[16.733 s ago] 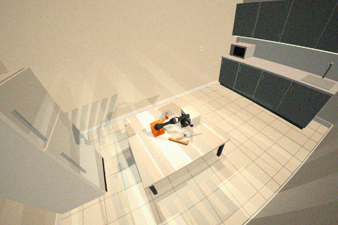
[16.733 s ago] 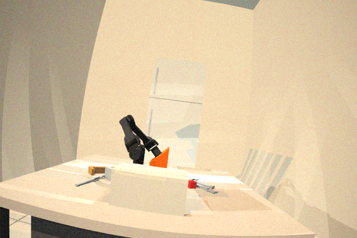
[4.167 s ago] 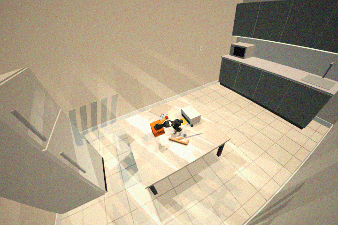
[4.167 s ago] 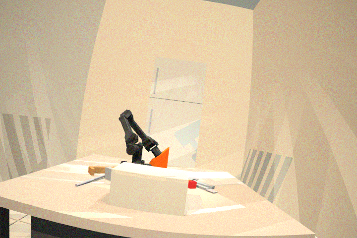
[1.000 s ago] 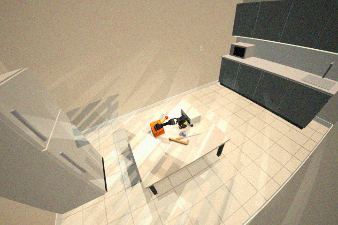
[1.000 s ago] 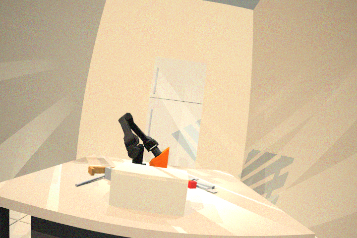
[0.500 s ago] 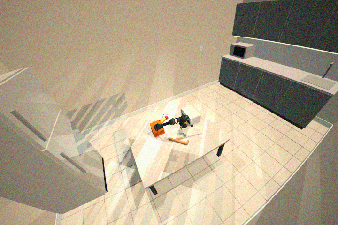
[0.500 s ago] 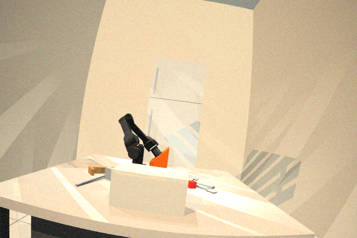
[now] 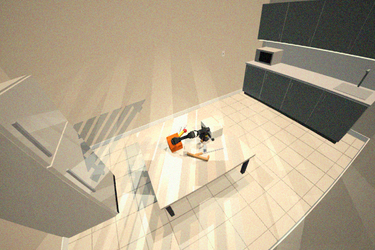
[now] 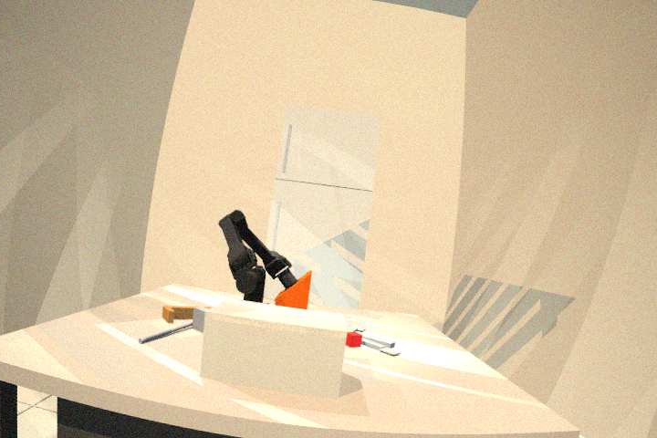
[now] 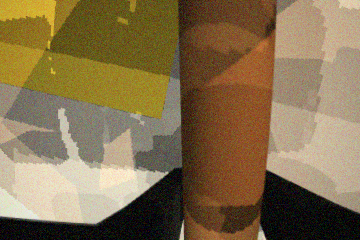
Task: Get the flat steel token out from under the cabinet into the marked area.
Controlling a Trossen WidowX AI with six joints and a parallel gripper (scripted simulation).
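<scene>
My gripper point(image 11: 217, 177) is shut on a round orange-brown handle, upright in the wrist view between two black fingers. The white cabinet point(image 9: 211, 130) point(image 10: 272, 349) stands on the table; my hand is close in front of it in the top view and hidden behind it in the exterior view. The far end of the held tool is out of sight. A straight-edged yellow patch point(image 11: 113, 92) lies left of the handle in the wrist view, perhaps the marked area. I cannot make out the steel token or the vent slots in any view.
The arm stands by an orange block point(image 9: 178, 146) point(image 10: 299, 295). A brown L-shaped tool point(image 9: 197, 157) point(image 10: 177, 313) and a thin grey rod point(image 9: 215, 151) point(image 10: 163, 331) lie to one side. On the other are a red-ended yellow piece point(image 9: 181, 133) and grey metal pieces point(image 10: 380, 341).
</scene>
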